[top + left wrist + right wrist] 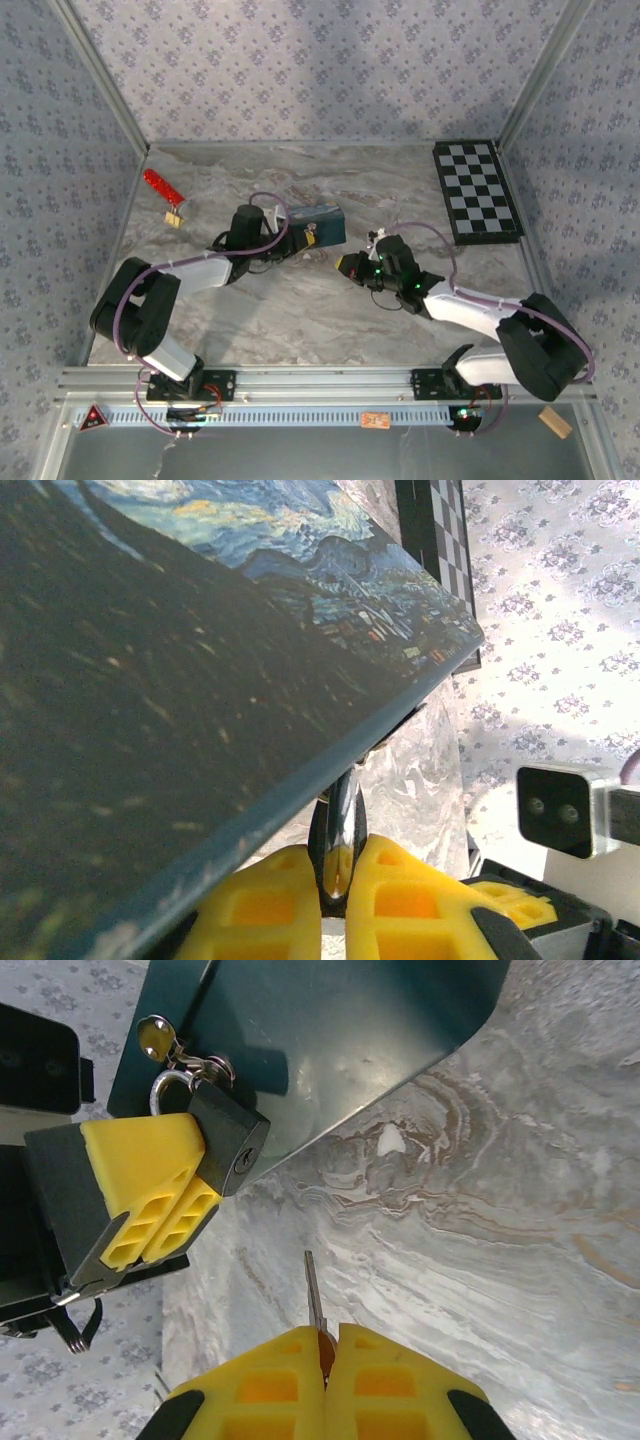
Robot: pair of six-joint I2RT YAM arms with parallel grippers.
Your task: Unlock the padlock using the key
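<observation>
Right tool (323,1340): yellow fingers pressed together on the bow of the key (312,1290), with the blade projecting straight ahead so it can be driven in point-first. Blade tip: apart from the padlock (232,1142), short of its end face and not yet inserted. Left tool (336,870): closed beside the padlock body, judged to be steadying it and turning the keyway end toward the key. Padlock: dark body, silver shackle (160,1088) closed and apparently hooked through the fastening of the blue painted box (340,1030), hanging at the box's edge above the marbled worktop (480,1240). Stage, by estimate: alignment before insertion. Risk: a slight angular mismatch could make the blade skate off the body.
</observation>
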